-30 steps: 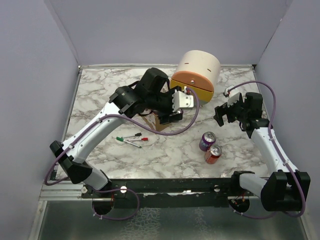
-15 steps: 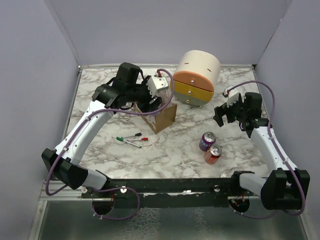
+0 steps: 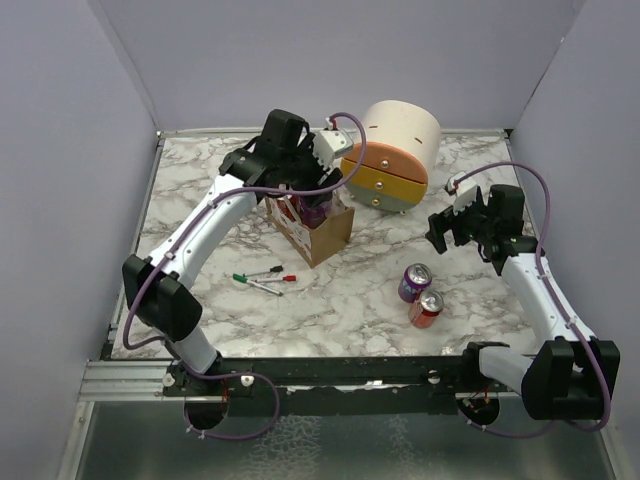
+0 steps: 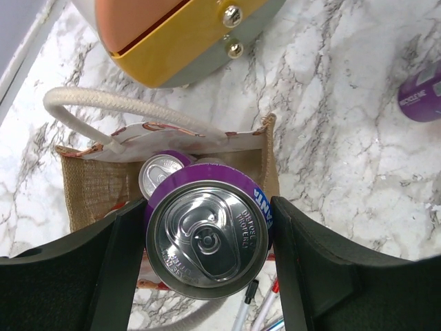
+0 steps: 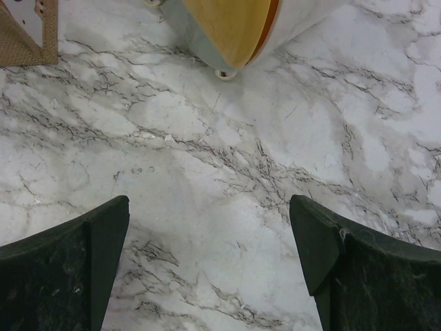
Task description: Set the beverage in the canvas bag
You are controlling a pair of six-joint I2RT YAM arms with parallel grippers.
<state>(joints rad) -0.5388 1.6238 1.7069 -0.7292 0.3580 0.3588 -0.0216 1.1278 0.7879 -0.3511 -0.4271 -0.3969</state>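
The canvas bag (image 3: 328, 233), tan-brown with pale rope handles, stands left of the table's middle. My left gripper (image 3: 312, 200) is shut on a purple Fanta can (image 4: 207, 238) and holds it upright over the bag's mouth (image 4: 96, 186). Its black fingers (image 4: 306, 255) press both sides of the can. Another can's silver top (image 4: 162, 176) shows inside the bag beneath it. A purple can (image 3: 414, 282) and a red can (image 3: 427, 308) stand on the table at the front right. My right gripper (image 3: 448, 226) is open and empty over bare marble (image 5: 210, 262).
The round cream drawer unit (image 3: 395, 150) with orange and yellow fronts stands just behind and to the right of the bag. Several pens (image 3: 265, 279) lie in front of the bag. Purple walls enclose the table on three sides.
My left arm has swung back and around with the purple can, which now hangs over the bag's mouth. The right arm has not moved.
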